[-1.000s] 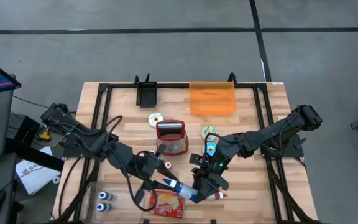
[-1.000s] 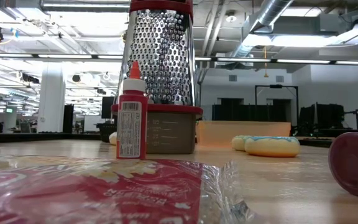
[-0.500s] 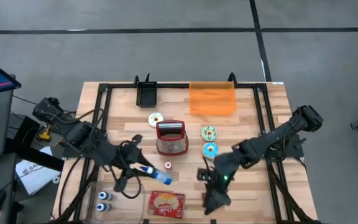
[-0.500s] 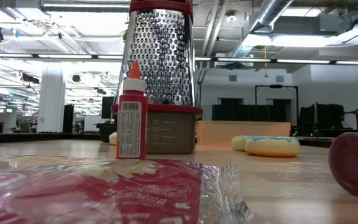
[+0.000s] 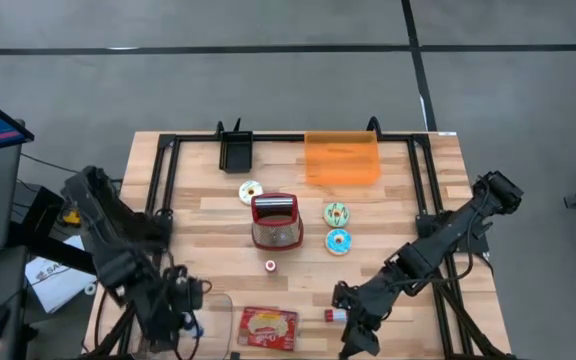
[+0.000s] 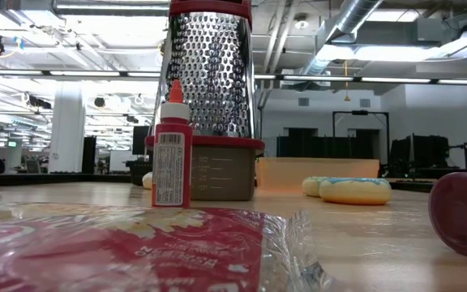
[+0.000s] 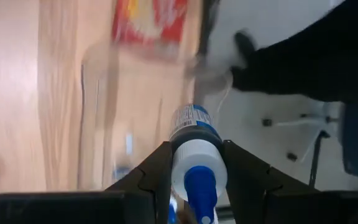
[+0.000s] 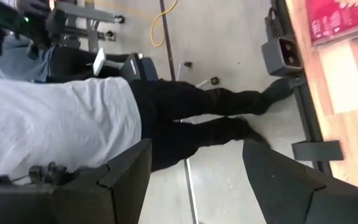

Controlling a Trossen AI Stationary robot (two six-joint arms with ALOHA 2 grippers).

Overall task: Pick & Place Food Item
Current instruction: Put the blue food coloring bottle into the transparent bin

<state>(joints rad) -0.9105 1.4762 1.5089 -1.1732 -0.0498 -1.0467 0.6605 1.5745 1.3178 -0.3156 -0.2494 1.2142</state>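
Both arms swung to near edge | blue-capped bottle [image 7: 194,152] clamped in left gripper [image 7: 194,180] for placing | right gripper [image 8: 194,180] spread, empty

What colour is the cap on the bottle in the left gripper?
Blue, on a blue bottle; the left wrist view shows it best.

Lighting: bright, even overhead strips; soft shadows. Left wrist view motion-blurred. Low view: foreground red packet [image 6: 120,247] out of focus.
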